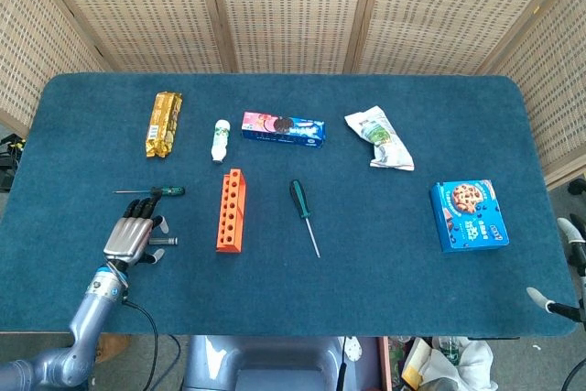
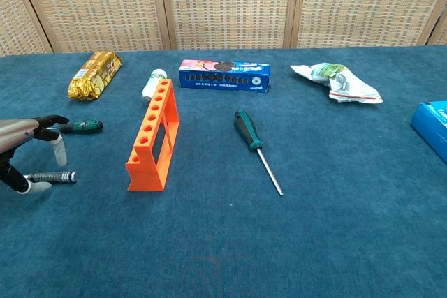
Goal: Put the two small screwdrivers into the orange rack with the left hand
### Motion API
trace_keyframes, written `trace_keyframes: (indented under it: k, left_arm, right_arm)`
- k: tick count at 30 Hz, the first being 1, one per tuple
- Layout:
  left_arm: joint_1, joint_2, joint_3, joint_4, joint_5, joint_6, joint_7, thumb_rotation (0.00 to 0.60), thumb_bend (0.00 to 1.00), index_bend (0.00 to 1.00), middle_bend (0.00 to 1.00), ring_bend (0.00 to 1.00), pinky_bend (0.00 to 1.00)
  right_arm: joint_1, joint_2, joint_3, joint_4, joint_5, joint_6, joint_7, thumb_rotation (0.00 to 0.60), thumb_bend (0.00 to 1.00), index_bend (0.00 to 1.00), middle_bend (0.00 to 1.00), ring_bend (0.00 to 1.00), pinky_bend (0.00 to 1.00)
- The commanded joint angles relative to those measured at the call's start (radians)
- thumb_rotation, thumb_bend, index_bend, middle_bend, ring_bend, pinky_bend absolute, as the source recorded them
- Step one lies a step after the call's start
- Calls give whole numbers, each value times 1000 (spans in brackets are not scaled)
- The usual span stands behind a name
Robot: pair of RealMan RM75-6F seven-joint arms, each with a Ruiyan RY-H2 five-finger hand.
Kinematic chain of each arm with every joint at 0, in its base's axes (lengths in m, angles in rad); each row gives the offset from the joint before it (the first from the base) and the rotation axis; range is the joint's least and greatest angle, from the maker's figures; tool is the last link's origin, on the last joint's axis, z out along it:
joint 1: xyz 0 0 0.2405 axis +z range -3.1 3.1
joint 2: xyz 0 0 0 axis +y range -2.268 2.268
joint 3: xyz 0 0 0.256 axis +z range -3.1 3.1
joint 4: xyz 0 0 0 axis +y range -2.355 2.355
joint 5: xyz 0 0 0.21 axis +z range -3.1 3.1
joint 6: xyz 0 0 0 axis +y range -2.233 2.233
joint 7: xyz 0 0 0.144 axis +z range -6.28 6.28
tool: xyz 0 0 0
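Note:
A small green-handled screwdriver (image 1: pixel 157 191) (image 2: pixel 82 126) lies left of the orange rack (image 1: pixel 231 211) (image 2: pixel 154 136). Nearer the front lies a second small one with a grey knurled handle (image 1: pixel 168 241) (image 2: pixel 54 176). My left hand (image 1: pixel 134 232) (image 2: pixel 26 150) hovers over the shaft end of the grey one with fingers spread. Its thumb tip sits beside the handle, and it grips nothing. The rack stands upright with its holes showing nothing in them. Of my right hand (image 1: pixel 575 243), only spread fingertips show past the table's right edge, holding nothing.
A large green screwdriver (image 1: pixel 303 213) (image 2: pixel 255 146) lies right of the rack. Along the back lie a gold snack pack (image 1: pixel 164 124), a white bottle (image 1: pixel 220 140), a blue cookie box (image 1: pixel 283 128) and a crumpled bag (image 1: pixel 379 139). Another blue box (image 1: pixel 469 215) sits at the right.

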Motion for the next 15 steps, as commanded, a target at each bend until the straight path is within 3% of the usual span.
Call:
trace_keyframes:
  k: [1, 15]
  left_arm:
    - [-5, -11, -3, 9, -15, 1, 10, 600, 266, 446, 0, 0, 0]
    - [-24, -34, -2, 28, -46, -3, 40, 600, 265, 491, 0, 0, 0]
  right_arm:
    - [0, 0, 0, 0, 0, -1, 2, 600, 0, 0, 0, 0, 0]
    - [6, 0, 1, 2, 8, -13, 5, 600, 0, 0, 0, 0, 0]
